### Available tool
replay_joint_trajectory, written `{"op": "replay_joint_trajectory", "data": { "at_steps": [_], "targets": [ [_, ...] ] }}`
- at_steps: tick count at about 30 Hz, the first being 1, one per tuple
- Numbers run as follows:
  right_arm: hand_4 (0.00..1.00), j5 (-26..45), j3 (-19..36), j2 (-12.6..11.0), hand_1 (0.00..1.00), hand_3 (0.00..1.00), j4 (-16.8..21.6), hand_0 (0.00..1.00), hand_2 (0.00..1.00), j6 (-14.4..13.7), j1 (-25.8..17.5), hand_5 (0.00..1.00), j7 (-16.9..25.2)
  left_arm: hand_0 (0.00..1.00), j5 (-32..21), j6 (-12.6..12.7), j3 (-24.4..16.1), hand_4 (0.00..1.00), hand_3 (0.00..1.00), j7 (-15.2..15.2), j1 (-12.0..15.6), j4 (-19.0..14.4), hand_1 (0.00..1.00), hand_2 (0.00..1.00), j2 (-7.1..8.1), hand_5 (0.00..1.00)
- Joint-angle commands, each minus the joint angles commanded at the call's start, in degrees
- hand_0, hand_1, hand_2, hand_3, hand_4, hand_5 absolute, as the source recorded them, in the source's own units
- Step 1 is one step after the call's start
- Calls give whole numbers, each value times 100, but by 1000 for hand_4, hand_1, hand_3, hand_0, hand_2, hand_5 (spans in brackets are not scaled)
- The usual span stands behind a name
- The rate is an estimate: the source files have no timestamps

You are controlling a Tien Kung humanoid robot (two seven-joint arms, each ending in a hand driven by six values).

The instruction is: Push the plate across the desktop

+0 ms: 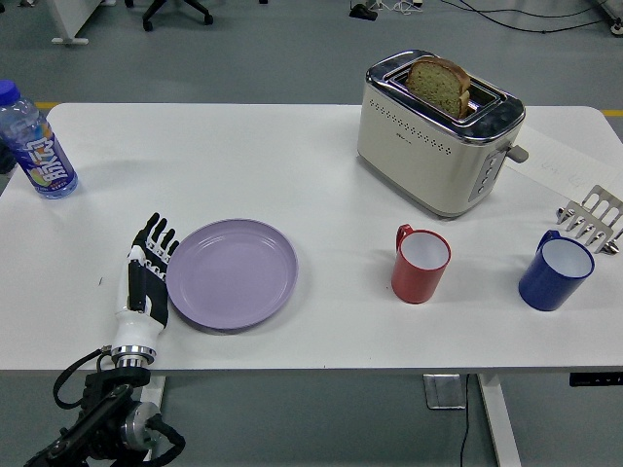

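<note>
Left hand [146,277] is turned on its side, fingers straight and spread, its edge against the left rim of the round, smooth purple plate [232,273] near the table's [292,175] front edge. Bare white tabletop stretches right of the plate up to two mugs, one red [420,263] and one blue [555,271].

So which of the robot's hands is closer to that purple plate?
The left. The left hand is turned on its side, fingers extended, right against the left rim of the purple plate. The right hand is nowhere in the picture.
</note>
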Motion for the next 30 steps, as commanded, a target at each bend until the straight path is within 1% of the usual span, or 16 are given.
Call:
{"op": "replay_joint_trajectory", "data": {
  "at_steps": [8, 19, 30],
  "targets": [
    [138, 3, -7, 0, 546, 613, 0, 606, 651, -1, 6, 346, 2, 939, -53, 13, 236, 474, 929, 0, -40, -68, 953, 983, 17, 998],
    [139, -1, -12, -3, 545, 613, 0, 603, 650, 4, -6, 348, -3, 944, -127, 27, 543, 476, 935, 0, -77, -73, 957, 985, 14, 998],
    [140, -6, -6, -10, 544, 613, 0, 603, 650, 2, -41, 350, -3, 947, -182, -60, 827, 476, 937, 0, -162, -93, 957, 985, 5, 998]
  ]
}}
